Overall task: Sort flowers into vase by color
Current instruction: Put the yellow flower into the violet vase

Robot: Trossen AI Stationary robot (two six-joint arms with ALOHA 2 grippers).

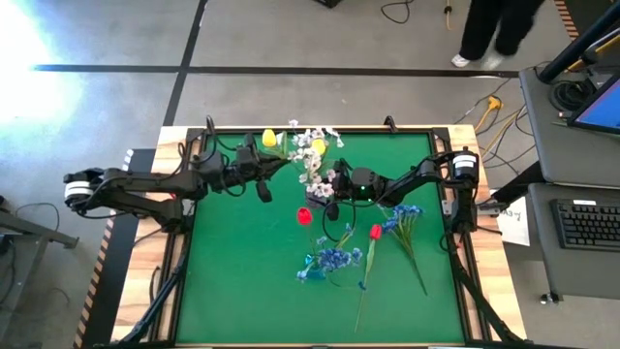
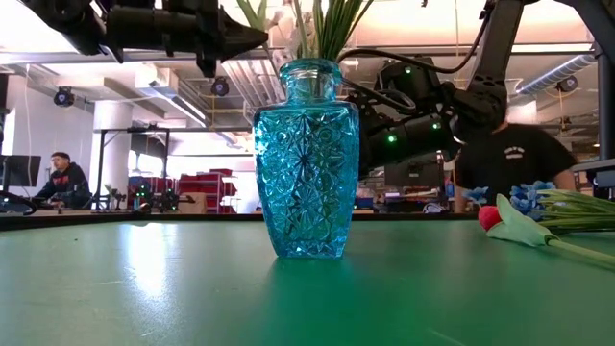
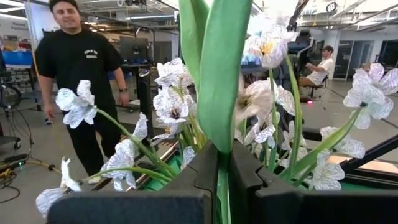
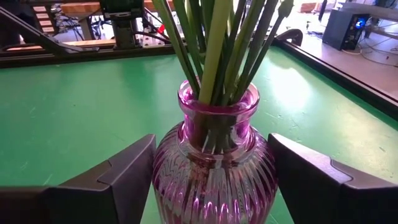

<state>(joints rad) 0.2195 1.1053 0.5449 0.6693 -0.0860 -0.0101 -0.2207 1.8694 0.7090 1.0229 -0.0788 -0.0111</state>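
A purple ribbed vase (image 4: 214, 180) stands on the green mat (image 1: 242, 281) and holds several green stems with white blossoms (image 1: 312, 160). My right gripper (image 4: 214, 168) has one finger on each side of it. My left gripper (image 3: 222, 152), high beside the white blossoms (image 3: 171, 106), is shut on a broad-leaved green flower stem. This seems to be the yellow tulip (image 1: 269, 138). Another yellow tulip (image 1: 318, 145) shows among the blossoms. A blue cut-glass vase (image 2: 306, 159) with stems stands nearer the front edge. My left gripper pinches the flower's stem and long leaf (image 3: 221, 134) between its two fingers, coming in level from the table's left. The stem stands upright across the fingers and its bloom is out of the wrist view. My right gripper holds the purple vase by two opposite sides of its ribbed body (image 4: 163, 177), one finger (image 4: 130, 168) on each side, level from the table's right. The vase stands upright on the mat.
A red tulip and a bunch of blue flowers (image 1: 402, 215) lie on the mat toward the right and front. A raised black frame (image 1: 455, 242) borders the mat. A person (image 3: 81, 62) stands beyond the table.
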